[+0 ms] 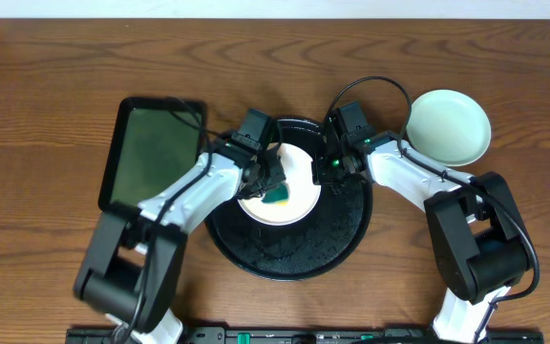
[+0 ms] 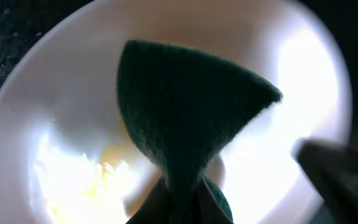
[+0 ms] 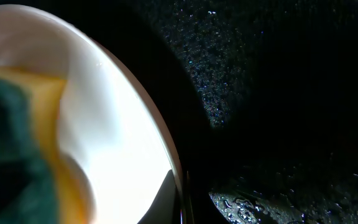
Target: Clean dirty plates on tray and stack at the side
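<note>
Looking down from overhead, a brown wood-grain table (image 1: 46,76) fills the view, with the black tray (image 1: 342,239) at the centre near the lower edge. The white plate (image 1: 294,205) lies on the upper left part of that tray. The left gripper (image 1: 273,182) hangs over the plate, clamped on a sponge (image 1: 277,194) with a green face and a yellow side. The right gripper (image 1: 325,172) sits at the plate's right rim. A pale green plate (image 1: 449,126) rests on the bare wood at the upper right, well apart from the tray, and a dark green rectangular tray (image 1: 151,153) lies at the left. In the left wrist view, the sponge's green pad fans up from the pinched fingers at the bottom centre, above the plate's bowl, where a yellowish smear (image 2: 86,180) shows at the lower left. In the right wrist view, the plate fills the left half, its rim running down to the bottom centre, where the right gripper's fingers are closed on it; wet drops (image 3: 253,205) glisten on the tray at the lower right.
</note>
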Robot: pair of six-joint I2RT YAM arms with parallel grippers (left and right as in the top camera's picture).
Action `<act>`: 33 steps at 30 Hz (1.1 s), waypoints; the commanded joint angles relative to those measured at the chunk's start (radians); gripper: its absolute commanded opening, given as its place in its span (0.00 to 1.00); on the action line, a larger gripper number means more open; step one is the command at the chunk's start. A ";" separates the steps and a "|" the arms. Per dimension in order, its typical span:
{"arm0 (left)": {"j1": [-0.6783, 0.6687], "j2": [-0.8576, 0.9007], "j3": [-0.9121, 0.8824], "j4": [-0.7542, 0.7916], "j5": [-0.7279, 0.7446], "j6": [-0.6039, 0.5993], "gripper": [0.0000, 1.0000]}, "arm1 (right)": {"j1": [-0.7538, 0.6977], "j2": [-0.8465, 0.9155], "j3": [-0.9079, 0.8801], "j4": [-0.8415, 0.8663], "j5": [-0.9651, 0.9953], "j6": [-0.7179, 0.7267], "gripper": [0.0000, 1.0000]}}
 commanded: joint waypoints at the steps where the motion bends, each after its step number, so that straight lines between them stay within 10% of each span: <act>1: 0.000 0.057 -0.011 -0.023 -0.162 -0.066 0.08 | 0.006 0.039 -0.013 -0.011 0.067 0.017 0.01; 8: 0.001 0.049 -0.008 -0.170 -0.552 -0.066 0.08 | 0.006 0.039 -0.013 -0.012 0.067 0.017 0.01; 14: 0.001 -0.022 0.003 -0.206 -0.608 -0.067 0.08 | 0.006 0.039 -0.013 -0.012 0.067 0.017 0.01; 23: -0.012 -0.056 -0.014 0.039 -0.010 -0.066 0.08 | 0.007 0.039 -0.013 -0.002 0.067 0.017 0.01; 33: -0.080 0.024 -0.015 0.077 0.010 -0.066 0.08 | 0.007 0.039 -0.013 -0.001 0.063 0.017 0.01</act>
